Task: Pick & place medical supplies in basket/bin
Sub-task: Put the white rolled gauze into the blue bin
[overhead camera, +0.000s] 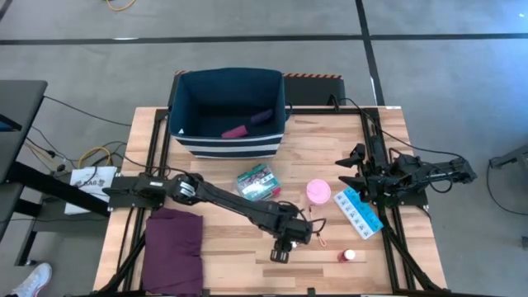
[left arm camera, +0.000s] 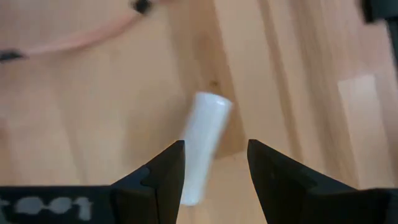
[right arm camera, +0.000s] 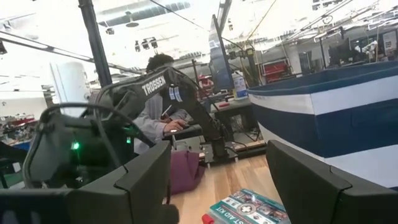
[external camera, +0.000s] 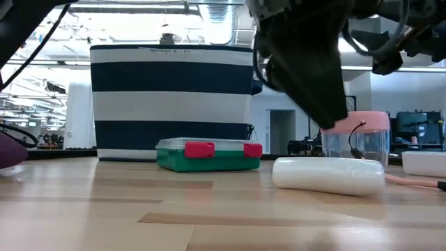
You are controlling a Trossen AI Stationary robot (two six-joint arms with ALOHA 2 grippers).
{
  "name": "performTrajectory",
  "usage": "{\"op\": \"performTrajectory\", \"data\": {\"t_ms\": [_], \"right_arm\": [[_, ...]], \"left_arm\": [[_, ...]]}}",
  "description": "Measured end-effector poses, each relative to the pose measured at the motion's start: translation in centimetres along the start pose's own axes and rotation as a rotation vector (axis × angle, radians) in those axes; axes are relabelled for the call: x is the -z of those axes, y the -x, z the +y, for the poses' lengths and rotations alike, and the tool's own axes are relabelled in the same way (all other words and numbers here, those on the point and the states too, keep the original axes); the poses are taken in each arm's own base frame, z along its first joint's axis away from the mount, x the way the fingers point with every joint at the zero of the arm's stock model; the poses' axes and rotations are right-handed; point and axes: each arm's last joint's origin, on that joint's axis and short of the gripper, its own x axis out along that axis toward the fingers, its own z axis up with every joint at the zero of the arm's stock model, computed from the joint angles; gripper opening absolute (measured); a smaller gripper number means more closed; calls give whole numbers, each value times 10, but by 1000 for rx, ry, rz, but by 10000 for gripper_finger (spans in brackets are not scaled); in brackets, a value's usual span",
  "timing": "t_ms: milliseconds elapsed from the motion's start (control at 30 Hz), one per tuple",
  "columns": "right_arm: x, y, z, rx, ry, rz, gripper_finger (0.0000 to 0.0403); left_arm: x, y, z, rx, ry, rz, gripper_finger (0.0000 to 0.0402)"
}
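— At the table's front, near the middle: left gripper (overhead camera: 280, 252), at the end of a long reach from the left side, pointing down at the boards. Covers the white tube completely from above.
— Plain enough at table height, though: white tube (external camera: 327, 174) lying flat on the wood, with the gripper's dark bulk just above and behind it.
— And from the left wrist?
— Fingers (left arm camera: 163, 180) parted, clamped on nothing. Tube slantwise below the gap, one end tucked under a finger. Touching or not: cannot tell.
— Inside the bin (overhead camera: 227, 147)?
— Only from overhead: magenta roll (overhead camera: 234, 131) and purple roll (overhead camera: 261, 116) on its floor. From table level, nothing but the striped wall.
— Edges, room?
— Bin against the back edge. Between it and the left gripper: green-red packet (overhead camera: 256, 182) and pink tub (overhead camera: 318, 191), with bare boards around them. Off to the right, pill strip (overhead camera: 360, 211). Near the front edge, small bottle (overhead camera: 348, 256). Folded purple cloth (overhead camera: 173, 247) filling the front left corner.
— Other arm?
— Right gripper (overhead camera: 351, 169) at the right side, aimed toward the middle, fingers spread wide, holding nothing.
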Motion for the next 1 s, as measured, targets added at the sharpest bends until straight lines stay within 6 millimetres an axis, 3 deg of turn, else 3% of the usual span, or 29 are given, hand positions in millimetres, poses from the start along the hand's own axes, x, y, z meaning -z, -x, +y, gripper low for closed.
{"op": "performTrajectory", "data": {"t_ms": [333,1000], "right_arm": [[1,0,0,-1,1,7,260],[0,0,0,-2,0,4,260]], "left_arm": [[8,-27,0,-64,12,64,162],[10,-25,3,-180,-75,93,162]]}}
